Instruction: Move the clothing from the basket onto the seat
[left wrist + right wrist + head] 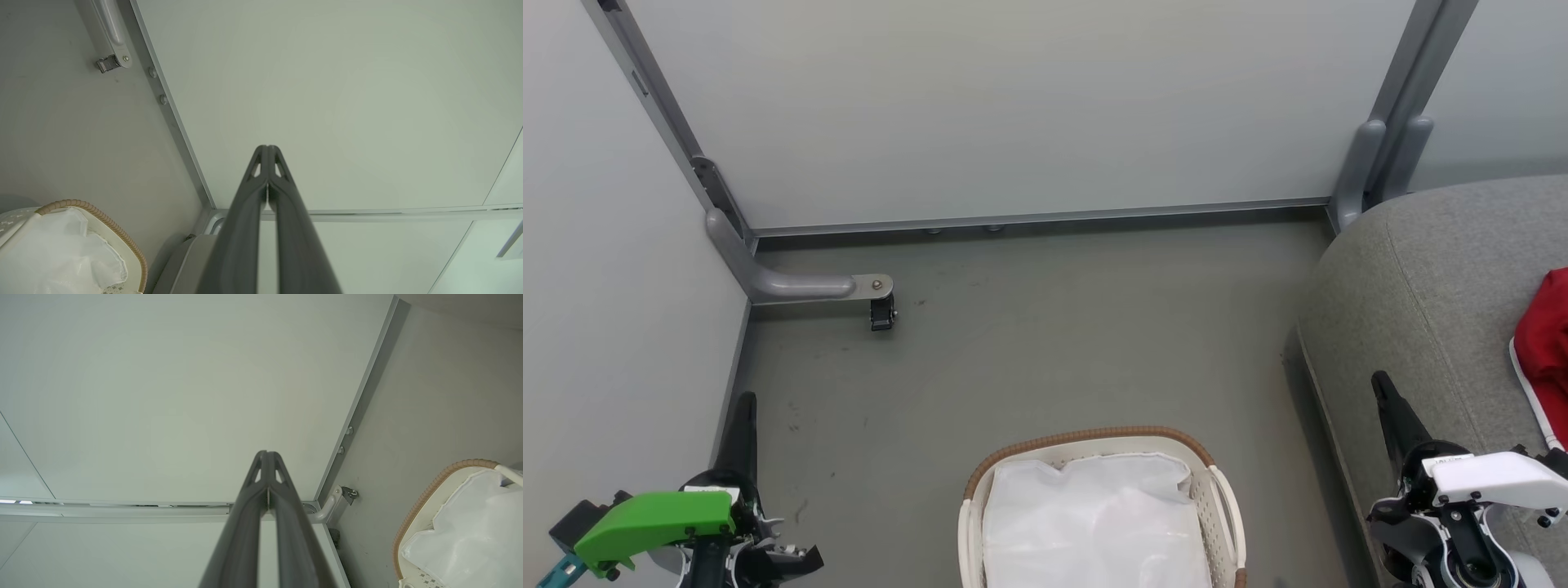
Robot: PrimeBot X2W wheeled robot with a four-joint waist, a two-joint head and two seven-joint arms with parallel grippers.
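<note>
In the basket: a crinkly white liner sheet point(1094, 514) lies inside the oval cream-white plastic laundry basket point(1094, 435) with the brown woven rim.
Red clothes: the bright red soft garment point(1547, 343) with white trim lies well to the right of the basket, on top of the cushion. The picture's edge cuts it off.
Seat: the big grey fabric cushion point(1421, 278) with rounded edges stands just to the right of the basket.
Left side: the left gripper point(746, 398) is to the left of the basket, over the floor. Its two long dark fingers point(245, 212) are pressed together with nothing between them.
Right side: the right gripper point(1380, 380) is to the right of the basket, in front of the cushion. Its fingers point(245, 514) are pressed flat together too, holding nothing.
Floor: the dull grey floor point(1054, 327) lies under the basket.
Back: a pale grey wall panel point(1013, 106) stands behind the basket, well apart from it.
Back left: a grey metal foot point(809, 286) with a small black wheel sits behind the basket, to its left.
</note>
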